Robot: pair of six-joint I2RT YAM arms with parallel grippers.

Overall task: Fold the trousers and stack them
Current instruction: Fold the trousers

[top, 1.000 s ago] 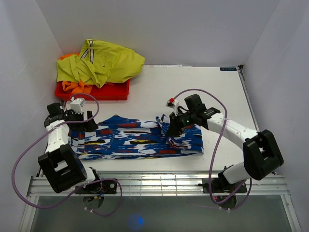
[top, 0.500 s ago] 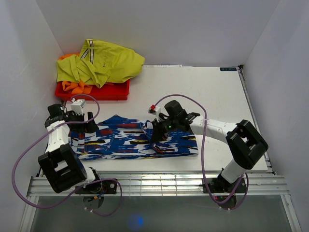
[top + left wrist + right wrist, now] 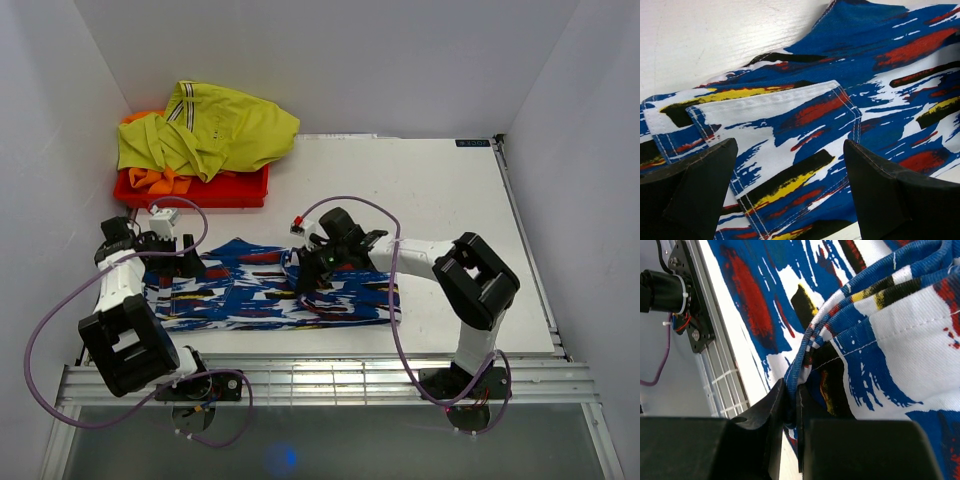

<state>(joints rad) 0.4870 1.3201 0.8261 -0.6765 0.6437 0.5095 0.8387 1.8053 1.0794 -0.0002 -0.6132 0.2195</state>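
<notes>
Royal blue fabric with white, red, black and yellow blotches is seen spread lengthwise on the white surface point(image 3: 430, 190): these are the trousers point(image 3: 250, 290). Their right end is lifted and doubled back toward the middle, where a bunched hem of several layers is pinched between the almost closed fingers of the right hand point(image 3: 791, 395). Stitched seams and a dark fold are shown just above that grip in the right wrist view. At the trousers' left end the left hand point(image 3: 790, 150) is held low with its fingers spread fully apart, and nothing is gripped by it. A patch pocket with a white top band is framed between those two dark fingers point(image 3: 705, 180). Whether the fingers touch the cloth cannot be told. Beyond the trousers' left end, well apart from them, a yellow-green garment point(image 3: 215, 125) with dark stripes is heaped on an orange garment point(image 3: 160, 180).
</notes>
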